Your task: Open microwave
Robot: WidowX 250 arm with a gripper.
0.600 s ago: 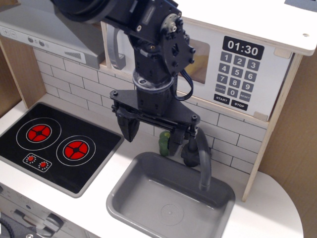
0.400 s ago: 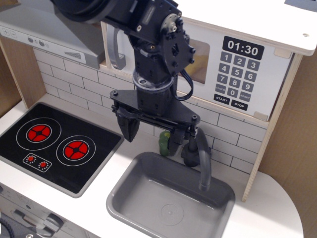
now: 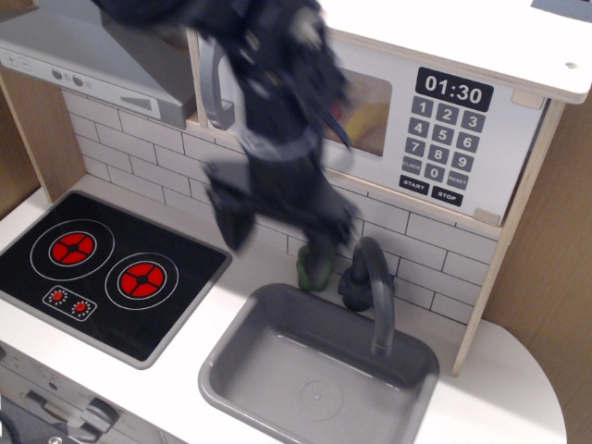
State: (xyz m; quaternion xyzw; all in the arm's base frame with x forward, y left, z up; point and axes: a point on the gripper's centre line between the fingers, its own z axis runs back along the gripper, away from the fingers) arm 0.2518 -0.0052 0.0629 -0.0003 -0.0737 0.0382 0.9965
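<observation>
White counter (image 3: 518, 407): it ran across the bottom of the view, rounded at its right front corner, with pale wooden panels rising at the left edge and the right edge.
Back wall (image 3: 139, 162): white brick-pattern tiling stood along the counter's back edge.
Hob (image 3: 97, 273): a black panel with two red ringed burners and two small red dials was set into the counter's left part.
Sink (image 3: 314, 370): a grey basin sat in the counter's middle, toward the front edge, and looked bare inside.
Tap (image 3: 373, 296): a dark grey curved spout rose at the sink's back edge and bent over the basin.
Green object (image 3: 313, 268): a small green thing stood at the back edge just beside the tap; its kind could not be told.
Range hood (image 3: 88, 55): a grey slanted hood hung above the hob at the upper left.
Microwave (image 3: 462, 129): the wide white-fronted box sat above the back edge, right of the hood; its door looked closed, with a grey bar handle (image 3: 215, 92) at its left side and a black keypad under a clock reading 01:30.
Arm (image 3: 277, 102): a black, motion-blurred arm crossed the microwave's window.
Claw (image 3: 277, 231): it hung blurred above the sink's back-left corner, apart from the handle; it was open.
</observation>
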